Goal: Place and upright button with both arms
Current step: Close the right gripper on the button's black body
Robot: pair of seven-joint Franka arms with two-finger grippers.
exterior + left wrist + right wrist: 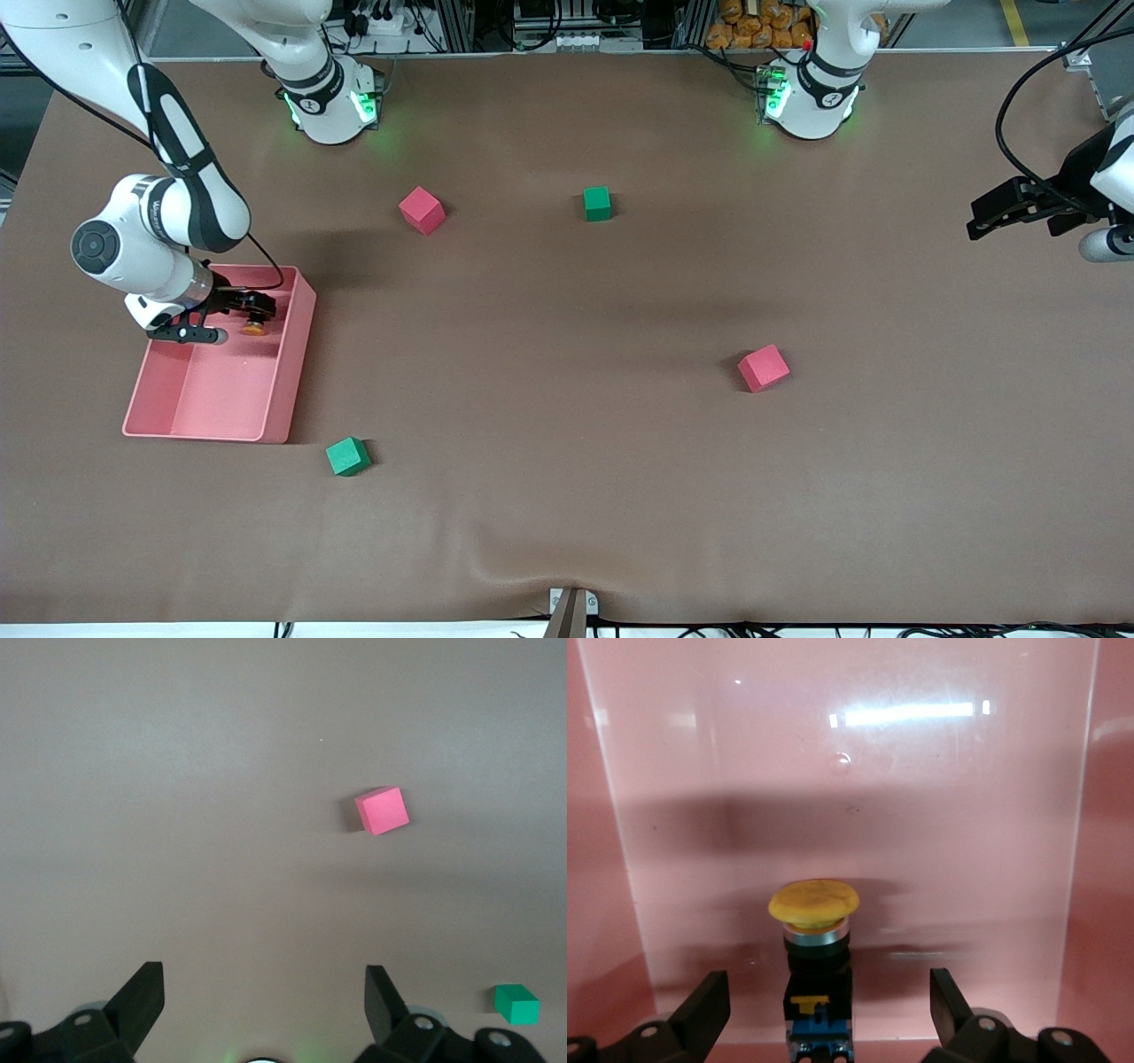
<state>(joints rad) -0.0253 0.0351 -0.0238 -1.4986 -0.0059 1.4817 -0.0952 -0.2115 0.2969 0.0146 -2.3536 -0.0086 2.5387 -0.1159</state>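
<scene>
Lying on its side in the pink bin (288,377), button (814,943) pointing cap away from the wide-open, empty right gripper (824,1010); left gripper (264,1001) waiting, likewise spread and empty.

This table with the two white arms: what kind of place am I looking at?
Probably a robotics lab or test bench. Two arms with green-lit bases stand at a brown-covered table set with foam cubes and a pink bin, with cables and metal racks along the table's edge.
</scene>
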